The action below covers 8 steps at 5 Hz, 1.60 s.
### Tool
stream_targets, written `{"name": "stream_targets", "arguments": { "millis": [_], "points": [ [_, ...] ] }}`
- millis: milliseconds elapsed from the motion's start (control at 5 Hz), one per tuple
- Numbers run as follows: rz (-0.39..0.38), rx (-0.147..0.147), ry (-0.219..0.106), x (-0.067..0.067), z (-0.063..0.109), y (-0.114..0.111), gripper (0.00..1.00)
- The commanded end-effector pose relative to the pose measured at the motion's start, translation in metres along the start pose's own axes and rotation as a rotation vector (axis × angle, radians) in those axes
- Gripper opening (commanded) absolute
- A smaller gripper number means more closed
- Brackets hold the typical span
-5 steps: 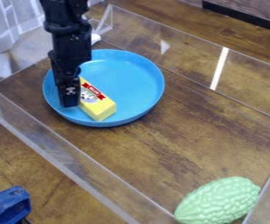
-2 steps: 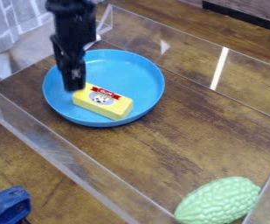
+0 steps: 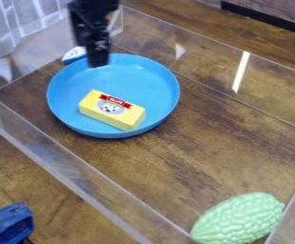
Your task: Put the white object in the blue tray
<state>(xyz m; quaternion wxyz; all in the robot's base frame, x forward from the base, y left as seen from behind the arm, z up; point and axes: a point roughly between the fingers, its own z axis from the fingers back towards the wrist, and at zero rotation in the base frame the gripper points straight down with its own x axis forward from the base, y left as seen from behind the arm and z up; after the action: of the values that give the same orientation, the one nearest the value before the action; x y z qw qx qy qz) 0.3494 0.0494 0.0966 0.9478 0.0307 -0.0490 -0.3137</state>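
Risen clear of the blue tray (image 3: 73, 84), the gripper (image 3: 97, 59) now hangs above the tray's far rim with its jaws spread wide and nothing between them. A second ago it stood low inside the tray, beside a yellow block. That block, with a white printed label, lies flat and uncovered near the tray's centre, turned from its earlier angle. The white object is still outside the tray. A green textured object (image 3: 237, 221) sits unmoved at the near right corner of the wooden table (image 3: 176, 162).
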Motion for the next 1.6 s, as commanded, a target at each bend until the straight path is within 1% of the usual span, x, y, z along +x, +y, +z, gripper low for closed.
{"name": "stream_targets", "arguments": {
  "millis": [0, 200, 400, 600, 800, 1200, 1400],
  "points": [
    [-0.090, 0.040, -0.064, 0.006, 0.001, 0.012, 1.00],
    [-0.141, 0.037, -0.078, -0.001, -0.019, 0.020, 1.00],
    [-0.162, 0.042, -0.083, -0.002, -0.025, 0.026, 1.00],
    [-0.215, 0.033, -0.096, 0.000, -0.031, 0.013, 1.00],
    [-0.275, 0.026, -0.104, 0.001, -0.043, 0.000, 1.00],
    [-0.254, 0.022, -0.118, 0.021, -0.066, -0.017, 1.00],
    [-0.208, 0.024, -0.118, 0.013, -0.066, -0.014, 1.00]
  ]
}}
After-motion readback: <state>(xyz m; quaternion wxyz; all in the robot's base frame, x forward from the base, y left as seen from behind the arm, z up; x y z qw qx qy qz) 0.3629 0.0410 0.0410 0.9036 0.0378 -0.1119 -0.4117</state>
